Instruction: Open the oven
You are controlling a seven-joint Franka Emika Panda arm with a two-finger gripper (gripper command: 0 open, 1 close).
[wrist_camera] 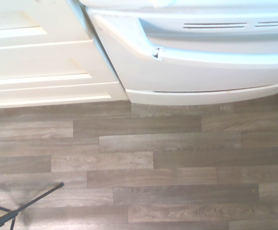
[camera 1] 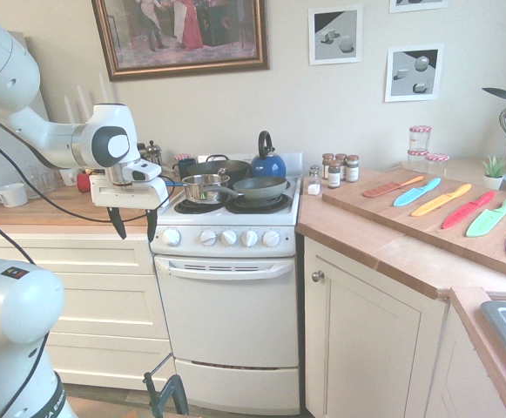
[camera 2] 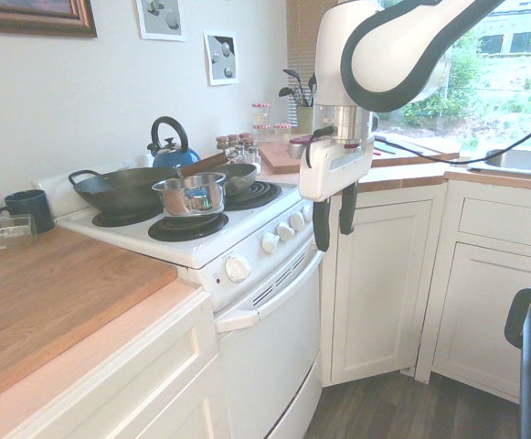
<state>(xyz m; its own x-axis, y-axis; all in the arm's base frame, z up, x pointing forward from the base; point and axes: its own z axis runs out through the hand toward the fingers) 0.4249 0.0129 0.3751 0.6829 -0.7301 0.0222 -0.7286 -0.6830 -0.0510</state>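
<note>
The oven (camera 1: 228, 313) is a white freestanding range, standing between the cream drawers (camera 1: 104, 300) and the cream cabinet door with a round knob (camera 1: 366, 335). Its drop-down door is closed. Along the top of this door runs the wide white handle (camera 1: 226, 272), its long axis level, from side to side, just below the row of white round knobs (camera 1: 228, 237). Outward from the handle, toward the room, hangs the white two-finger gripper with dark fingers (camera 1: 137, 235). The fingers are spread apart, with nothing between them, and point downward. In the first exterior view they appear to the left of the handle and higher; the wrist view shows the handle's end beside the drawers. So I judge that the handle lies lower than the fingertips, inward to the range, and mostly toward the cabinet side. The finger gap seems to run roughly along the bar, not across it. Therefore the next move probably needs lowering and a sideways shift, and perhaps a wrist turn, before pulling outward and down.
</note>
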